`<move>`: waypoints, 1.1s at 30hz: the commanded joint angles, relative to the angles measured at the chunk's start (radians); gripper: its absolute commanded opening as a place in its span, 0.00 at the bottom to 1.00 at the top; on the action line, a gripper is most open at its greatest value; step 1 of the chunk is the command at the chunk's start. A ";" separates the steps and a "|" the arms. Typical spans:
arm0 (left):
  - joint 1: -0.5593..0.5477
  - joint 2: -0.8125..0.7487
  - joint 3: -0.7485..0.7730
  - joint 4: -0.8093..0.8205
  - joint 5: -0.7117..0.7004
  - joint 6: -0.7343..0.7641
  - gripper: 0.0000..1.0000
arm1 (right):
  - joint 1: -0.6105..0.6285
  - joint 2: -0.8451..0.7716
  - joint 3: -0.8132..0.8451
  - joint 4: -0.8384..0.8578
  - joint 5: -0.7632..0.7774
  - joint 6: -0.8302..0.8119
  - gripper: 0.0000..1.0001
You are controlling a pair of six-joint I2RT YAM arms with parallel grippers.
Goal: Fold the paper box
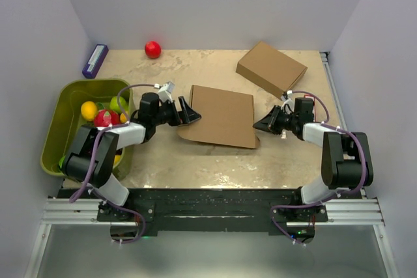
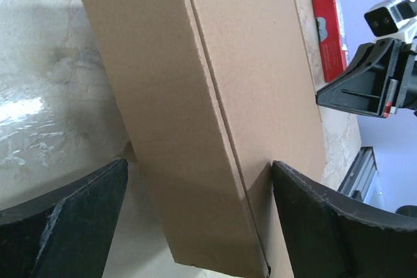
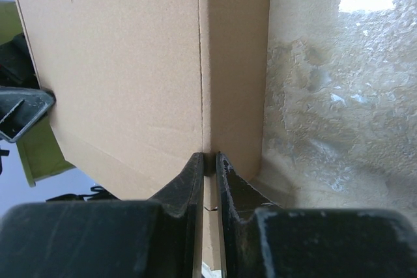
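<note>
The paper box (image 1: pixel 221 116) is a shallow brown cardboard carton lying mid-table. My left gripper (image 1: pixel 189 112) is open at its left edge. In the left wrist view the box's side wall and top panel (image 2: pixel 215 96) sit between the spread fingers (image 2: pixel 65 219), with one finger on the top panel and the other out over the table. My right gripper (image 1: pixel 264 122) is at the box's right edge. In the right wrist view its fingertips (image 3: pixel 195 167) are closed on a thin cardboard edge of the box (image 3: pixel 130 63).
A second, fully formed brown carton (image 1: pixel 271 68) lies at the back right. A green bin (image 1: pixel 53 128) with fruit stands beside the left arm. A red ball (image 1: pixel 152 49) and a purple box (image 1: pixel 95 60) sit near the back wall. A flat red object (image 2: pixel 329 27) lies beyond the box.
</note>
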 commanded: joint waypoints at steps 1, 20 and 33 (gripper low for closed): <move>0.005 0.022 -0.018 0.143 0.064 -0.062 0.93 | -0.013 0.025 -0.034 -0.085 0.149 -0.065 0.00; -0.018 0.065 -0.017 0.263 0.136 -0.156 0.40 | -0.013 -0.109 -0.006 -0.151 0.253 -0.130 0.05; -0.013 0.049 0.064 0.081 0.179 -0.100 0.14 | 0.254 -0.453 0.109 -0.217 0.550 -0.271 0.87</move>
